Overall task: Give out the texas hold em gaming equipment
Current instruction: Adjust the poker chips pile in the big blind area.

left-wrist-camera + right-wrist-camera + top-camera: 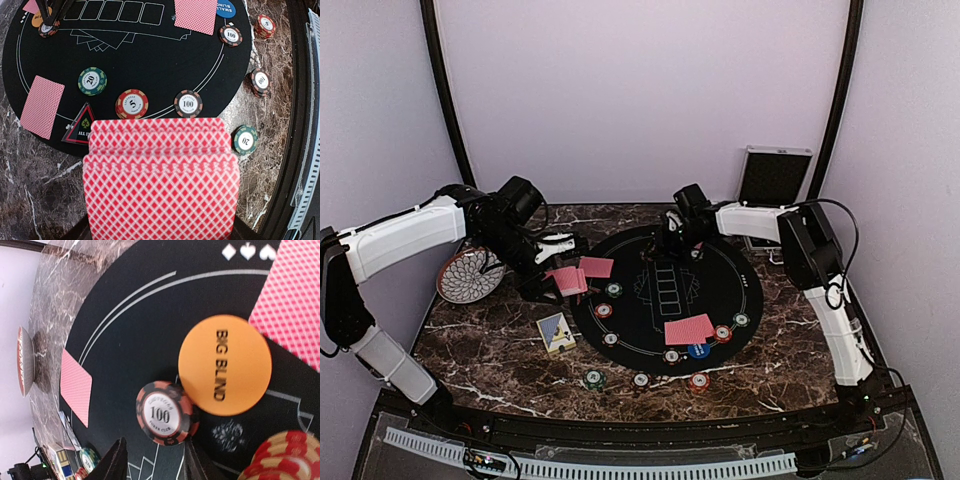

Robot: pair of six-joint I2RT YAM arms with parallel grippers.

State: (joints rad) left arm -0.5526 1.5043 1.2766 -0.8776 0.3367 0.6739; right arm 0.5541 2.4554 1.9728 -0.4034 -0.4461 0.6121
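Two arms work one marble bench (480,370), and the round black mat (720,285) fills its middle, with the mat's near rim stopping short of the bench's front edge. The left arm (405,240) reaches in from the left. The left jaws are clamped tight on the red-backed deck (160,190), which hangs at the mat's left rim, near the plate (470,275). The right arm (820,260) bends in to the mat's far side. The right jaws stand partly apart, tips either side of a 100 chip (165,413) lying flat on the mat; whether they touch it, I can't tell. That chip sits right against the orange BIG BLIND button (225,365). The case (772,178) lies open, lid upright, at the far right corner.

Face-down cards: one (690,328) by the near rim, one (596,267) by the left rim. Chips ring the mat's near edge, a blue one (698,350) among them. Three more, such as the middle one (641,380), sit off the mat on marble near the front edge. The mat's centre shows its printed slots uncovered, and bare marble runs right of the mat.
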